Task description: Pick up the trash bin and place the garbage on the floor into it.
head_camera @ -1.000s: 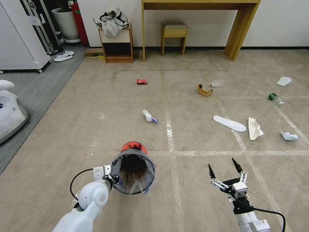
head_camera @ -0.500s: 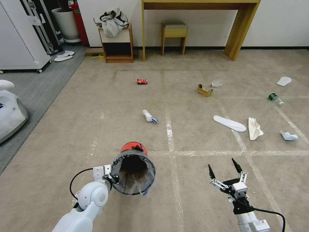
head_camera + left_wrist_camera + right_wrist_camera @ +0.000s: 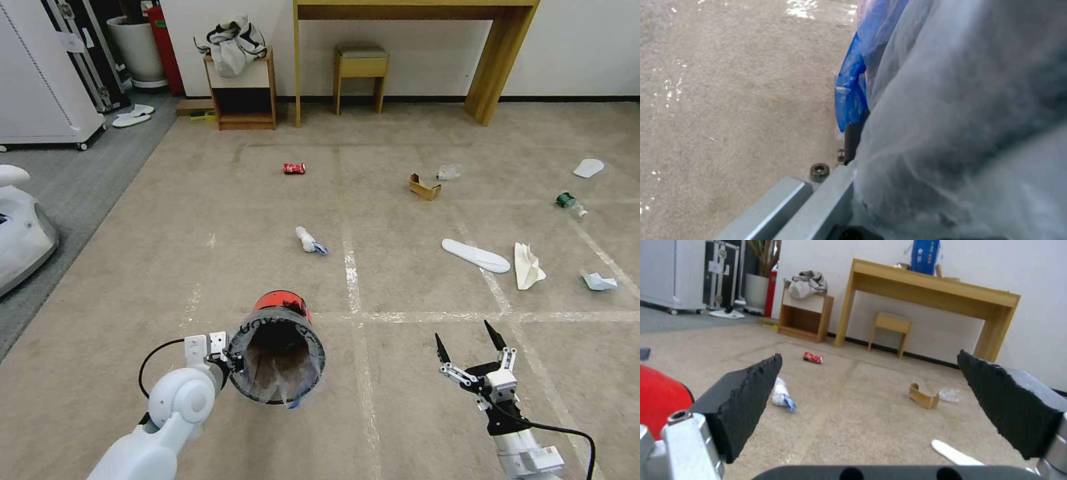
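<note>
The red trash bin [image 3: 278,345], lined with a clear blue-edged bag [image 3: 960,116], hangs tilted above the floor [image 3: 200,220], mouth facing me. My left gripper [image 3: 228,360] is shut on its rim. My right gripper [image 3: 465,333] hovers open and holds nothing; in its wrist view the right gripper [image 3: 871,400] faces the litter. Garbage lies ahead: a red can [image 3: 294,168], a crumpled white wad [image 3: 309,241], a cardboard piece [image 3: 424,187], a white slipper [image 3: 475,255], white paper [image 3: 527,267] and a bottle [image 3: 569,202].
A white machine base [image 3: 20,227] stands at the left on the grey carpet strip. Along the back wall are a small wooden cabinet [image 3: 243,93], a stool [image 3: 361,70] and a wooden desk [image 3: 493,60]. Another slipper [image 3: 588,167] lies far right.
My left arm has risen slightly, carrying the bin with it. The right gripper has barely moved, still open.
</note>
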Controlling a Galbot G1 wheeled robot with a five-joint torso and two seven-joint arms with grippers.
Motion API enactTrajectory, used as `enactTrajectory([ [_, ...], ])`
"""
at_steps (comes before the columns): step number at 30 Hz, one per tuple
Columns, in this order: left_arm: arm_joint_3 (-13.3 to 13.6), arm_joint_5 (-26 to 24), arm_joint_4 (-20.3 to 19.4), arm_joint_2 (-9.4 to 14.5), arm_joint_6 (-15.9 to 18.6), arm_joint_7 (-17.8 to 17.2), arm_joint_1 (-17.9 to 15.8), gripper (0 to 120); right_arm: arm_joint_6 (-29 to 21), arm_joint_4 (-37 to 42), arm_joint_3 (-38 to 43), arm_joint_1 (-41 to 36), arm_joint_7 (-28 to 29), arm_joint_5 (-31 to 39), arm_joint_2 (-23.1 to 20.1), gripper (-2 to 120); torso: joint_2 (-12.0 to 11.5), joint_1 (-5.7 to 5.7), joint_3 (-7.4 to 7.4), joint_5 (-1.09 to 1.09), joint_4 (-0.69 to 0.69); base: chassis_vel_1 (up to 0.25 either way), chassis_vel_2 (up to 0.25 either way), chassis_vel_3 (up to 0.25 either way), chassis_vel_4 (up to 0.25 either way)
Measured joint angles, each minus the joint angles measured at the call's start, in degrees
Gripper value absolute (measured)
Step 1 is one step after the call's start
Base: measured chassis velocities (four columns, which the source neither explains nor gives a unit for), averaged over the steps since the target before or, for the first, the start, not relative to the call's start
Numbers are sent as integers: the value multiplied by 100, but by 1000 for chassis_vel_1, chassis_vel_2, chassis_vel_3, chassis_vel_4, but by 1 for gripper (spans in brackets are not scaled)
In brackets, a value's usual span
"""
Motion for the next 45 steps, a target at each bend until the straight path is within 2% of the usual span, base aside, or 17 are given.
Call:
enactTrajectory([
  [1,0,0,0,0,0,0,0,0,0,0,0,0,0,0,0,100,0,0,0,0,0,0,0,0,0],
  [3,87,-656,-289,500,-2,-152,-68,0,-84,39,-8,0,64,142,-149,100,0,0,0,-1,0,0,0,0,0],
  [4,87,-656,-289,500,-2,-152,-68,0,-84,39,-8,0,64,142,-149,100,0,0,0,-1,0,0,0,0,0],
  [7,215,-1358,-653,1170,-5,-329,-211,0,-125,45,-11,40,96,257,-351,100,0,0,0,0,-1,0,0,0,0],
  [10,239,-1588,-764,1326,-6,-404,-245,0,-137,45,-21,62,99,287,-395,100,0,0,0,1,0,0,0,0,0],
  [12,272,-2214,-1056,1605,-7,-650,-314,0,-158,1,-50,98,107,356,-474,100,0,0,0,0,1,0,0,0,0],
  [13,272,-2214,-1056,1605,-7,-650,-314,0,-158,1,-50,98,107,356,-474,100,0,0,0,0,1,0,0,0,0],
  [18,227,-3532,-1662,1876,-13,-1317,-410,0,-159,-186,-169,185,86,416,-588,100,0,0,0,1,-1,0,0,0,0],
  [19,227,-3532,-1662,1876,-13,-1317,-410,0,-159,-186,-169,185,86,416,-588,100,0,0,0,1,-1,0,0,0,0],
  [22,171,-4079,-1935,1986,-14,-1585,-382,0,-157,-303,-241,239,63,447,-643,100,0,0,0,1,0,0,0,0,0],
  [27,304,-4556,-2256,2196,-13,-1779,-332,0,-118,-474,-353,279,-4,445,-676,100,0,0,0,1,1,0,0,0,0],
  [33,596,-4862,-2349,2397,-13,-1857,-443,0,-50,-664,-516,367,-65,384,-676,100,0,0,0,1,0,0,0,0,0],
  [36,722,-4961,-2282,2447,-15,-1859,-593,0,-22,-768,-617,420,-76,341,-673,100,0,0,0,0,1,0,0,0,0],
  [38,971,-5219,-2223,2469,-14,-1911,-923,0,22,-848,-642,423,-122,300,-652,100,0,0,0,0,0,0,0,0,0],
  [41,1100,-5339,-2199,2477,-14,-1952,-1107,0,44,-881,-645,416,-140,286,-642,100,0,0,0,0,-1,0,0,0,0],
  [43,1404,-5565,-2105,2501,-14,-2068,-1514,0,99,-969,-635,412,-183,257,-613,100,0,0,0,0,-1,0,0,0,0],
  [45,1503,-5603,-2051,2503,-14,-2123,-1628,0,123,-1005,-626,412,-204,242,-598,100,0,0,0,0,-1,0,0,0,0],
])
